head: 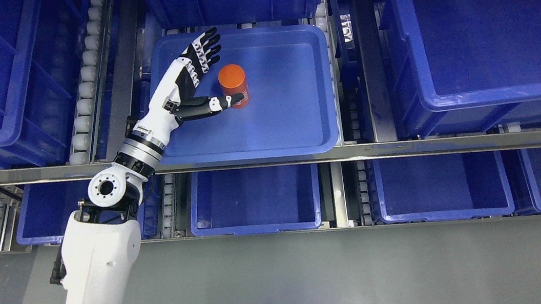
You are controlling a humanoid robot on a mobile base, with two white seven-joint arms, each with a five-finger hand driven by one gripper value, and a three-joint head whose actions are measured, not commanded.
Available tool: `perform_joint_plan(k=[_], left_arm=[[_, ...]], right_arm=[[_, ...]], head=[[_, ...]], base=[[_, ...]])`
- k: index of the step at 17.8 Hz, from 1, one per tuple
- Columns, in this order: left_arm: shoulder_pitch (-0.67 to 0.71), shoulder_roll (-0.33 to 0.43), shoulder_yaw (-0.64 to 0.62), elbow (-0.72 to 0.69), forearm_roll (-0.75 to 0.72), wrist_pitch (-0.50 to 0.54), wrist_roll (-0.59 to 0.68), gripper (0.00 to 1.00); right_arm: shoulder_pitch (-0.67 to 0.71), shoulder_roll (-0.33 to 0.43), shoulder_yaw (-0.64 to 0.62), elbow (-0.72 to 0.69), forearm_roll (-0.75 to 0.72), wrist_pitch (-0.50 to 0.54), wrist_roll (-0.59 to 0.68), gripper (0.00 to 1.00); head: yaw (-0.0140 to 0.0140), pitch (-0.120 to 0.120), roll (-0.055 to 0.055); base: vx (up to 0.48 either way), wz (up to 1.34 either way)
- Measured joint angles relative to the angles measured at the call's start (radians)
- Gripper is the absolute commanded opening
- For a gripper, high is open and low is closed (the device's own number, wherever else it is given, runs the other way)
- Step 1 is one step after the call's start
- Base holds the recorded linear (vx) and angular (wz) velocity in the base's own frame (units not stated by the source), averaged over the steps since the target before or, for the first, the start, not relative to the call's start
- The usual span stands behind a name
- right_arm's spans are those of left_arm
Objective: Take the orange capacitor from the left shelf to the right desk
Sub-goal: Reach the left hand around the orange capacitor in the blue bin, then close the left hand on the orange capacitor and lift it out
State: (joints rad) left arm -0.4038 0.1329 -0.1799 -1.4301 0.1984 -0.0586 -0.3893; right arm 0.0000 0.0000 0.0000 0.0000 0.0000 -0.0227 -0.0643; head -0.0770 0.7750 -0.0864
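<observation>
The left hand is right in there, reaching into the shallow blue tray on the shelf, and the orange capacitor stands upright in the tray's upper left part, just beside the palm. The fingers are spread and pointing up past the can's far side, while the thumb stretches out below it, its tip at or touching the can's base — open, nothing gripped. This reads as the grasp stage: the hand has the can bracketed but has not closed on it. What the next move seems to call for is the fingers curling in around the can's side to meet the thumb, evenly, so the smooth cylinder does not tip or skid across the tray floor — then a lift clear of the tray rim and a carry over toward the right. A large blue bin sits on that side of the shelf; the desk itself is not in view.
</observation>
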Motion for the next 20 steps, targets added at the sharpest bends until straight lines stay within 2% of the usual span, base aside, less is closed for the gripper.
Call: perform_joint_plan(k=[4, 11, 19, 20], left_arm=[[-0.041, -0.006, -0.035, 0.066, -0.006, 0.001, -0.007, 0.98], [-0.100, -0.027, -0.078, 0.176, -0.030, 0.003, -0.012, 0.91], [-0.119, -0.058, -0.085, 0.262, -0.063, -0.043, -0.017, 0.53], [-0.120, -0.062, -0.081, 0.269, -0.065, -0.046, -0.017, 0.46]], right_arm=[[0.000, 0.000, 0.000, 0.000, 0.000, 0.000, 0.000, 1.00], [0.000, 0.000, 0.000, 0.000, 0.000, 0.000, 0.000, 1.00], [0.000, 0.000, 0.000, 0.000, 0.000, 0.000, 0.000, 1.00], [0.000, 0.000, 0.000, 0.000, 0.000, 0.000, 0.000, 1.00]], head=[[0.0000, 0.000, 0.000], [0.0000, 0.000, 0.000], [0.0000, 0.000, 0.000], [0.0000, 0.000, 0.000]], base=[[0.000, 0.00], [0.000, 0.00], [0.000, 0.00], [0.000, 0.00]])
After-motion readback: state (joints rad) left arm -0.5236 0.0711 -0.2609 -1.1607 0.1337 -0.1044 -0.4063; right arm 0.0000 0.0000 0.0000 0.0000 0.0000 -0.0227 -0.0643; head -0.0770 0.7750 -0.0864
